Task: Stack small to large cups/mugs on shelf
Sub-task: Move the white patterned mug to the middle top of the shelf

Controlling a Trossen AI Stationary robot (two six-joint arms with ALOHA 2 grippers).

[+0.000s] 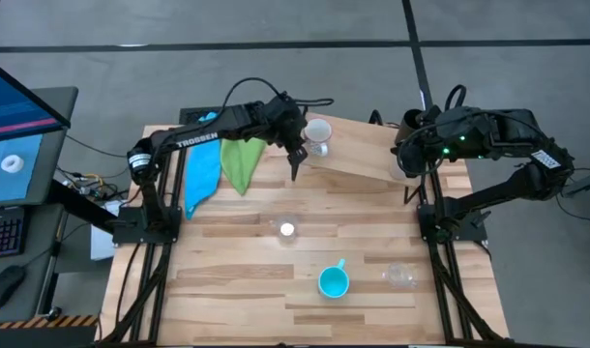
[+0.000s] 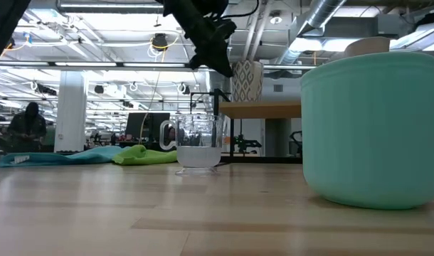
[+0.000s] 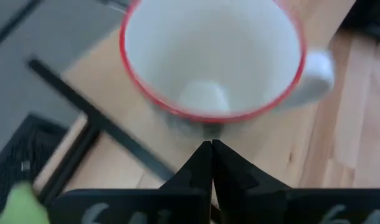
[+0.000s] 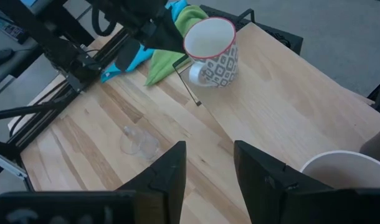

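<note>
A white mug with a red rim and grey pattern [image 1: 317,132] stands upright on the light-wood shelf [image 1: 363,155] at its far left corner. It also shows in the right wrist view [image 4: 212,53]. My left gripper [image 3: 212,149] is shut and sits close beside the mug. My right gripper [image 4: 209,168] is open and empty over the shelf's right part, next to a beige tumbler [image 4: 346,168]. A cyan mug [image 1: 334,281] and two clear cups [image 1: 287,229] [image 1: 399,275] stand on the table. The black cup is beside the beige tumbler. My left gripper's shut fingertips stand right by the mug's outer wall [image 3: 202,127], below the rim. They come slanting down from the table's left. I cannot tell whether they touch the mug, which stands upright on the shelf.
A blue cloth [image 1: 203,172] and a green cloth [image 1: 243,160] lie on the table left of the shelf. In the low view the cyan mug [image 2: 373,128] fills the right foreground. A person [image 2: 28,121] sits in the room far behind.
</note>
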